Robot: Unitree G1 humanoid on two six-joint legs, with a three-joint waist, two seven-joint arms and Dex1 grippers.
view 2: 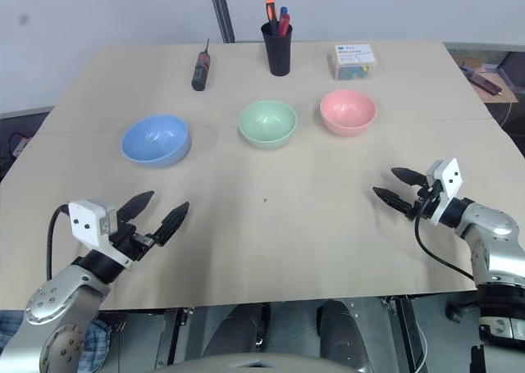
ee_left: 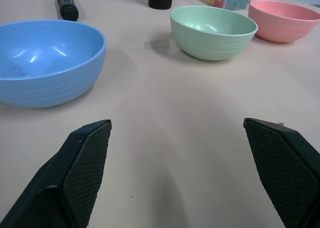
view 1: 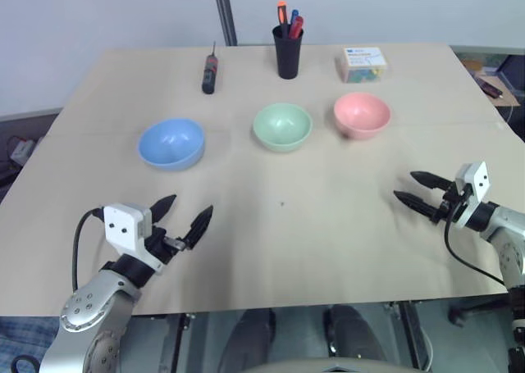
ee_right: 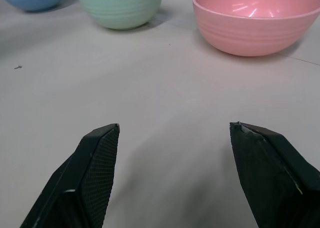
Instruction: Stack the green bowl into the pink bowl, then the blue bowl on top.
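Bowls for the stacking task sit untouched in a row across the middle of a tan table (view 1: 344,250), and both grippers wait near its front edge. The left gripper (view 1: 182,213) has its two black fingers spread wide and holds nothing; it hovers low over the table and points forward. The right gripper (view 1: 420,189) is also parted and empty, angled inward toward the middle of the table.

Just ahead of the left gripper lies the blue bowl (view 1: 171,143). The green bowl (view 1: 282,125) sits in the centre of the row, and the pink bowl (view 1: 362,114) sits beside it on the right, nearest the right gripper. All three stand upright and apart from one another, so no stacking has begun. The open, aimed poses suggest each arm is readied for the bowl on its own side.

Behind the bowls stand a black pen cup (view 1: 288,52) with markers, a small box (view 1: 363,64) of colourful items, and a dark screwdriver (view 1: 210,71).

The head views give the whole layout. The left wrist view adds faint ribbing on the bowls' outer walls, and the right wrist view adds the cross-hatched grip texture on the finger pads (ee_right: 97,168).
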